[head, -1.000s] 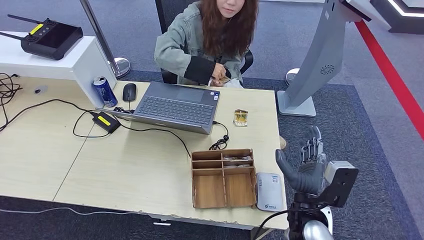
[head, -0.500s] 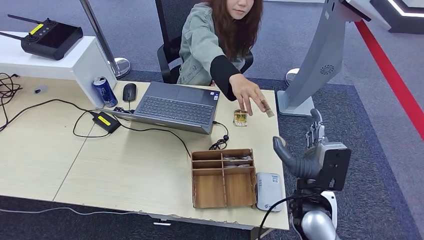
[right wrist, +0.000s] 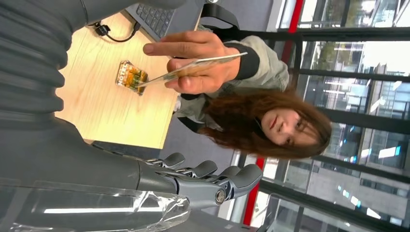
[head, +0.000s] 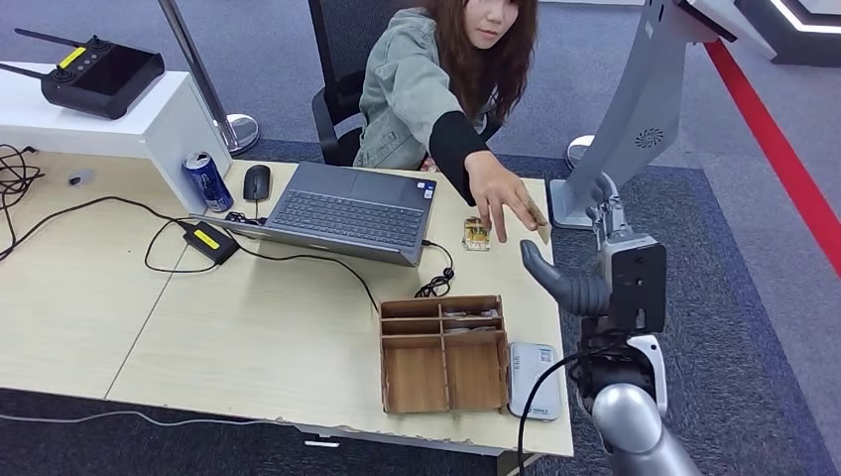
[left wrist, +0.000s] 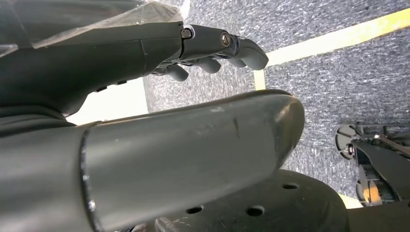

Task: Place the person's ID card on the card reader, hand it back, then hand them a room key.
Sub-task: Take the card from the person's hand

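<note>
A person seated across the desk stretches an arm over it and holds the ID card (head: 537, 221) edge-on between the fingers; in the right wrist view the ID card (right wrist: 193, 67) points toward my hand. My right hand (head: 585, 283) is raised off the desk's right end, just below and right of the card, thumb spread from the fingers, holding nothing. The same hand (right wrist: 145, 174) shows its fingers (right wrist: 212, 181) extended. The white card reader (head: 534, 380) lies at the desk's near right corner. My left hand (left wrist: 193, 43) hangs over carpet, holding nothing.
A wooden compartment box (head: 441, 352) with cards in its back slots stands left of the reader. A small hotel-labelled packet (head: 477, 234) lies near the person's hand. A laptop (head: 347, 211), cables, mouse and can sit further left. A grey kiosk stand (head: 625, 129) rises at right.
The person has leaned forward and reached out over the desk with the card. My right hand has risen and moved forward toward that card.
</note>
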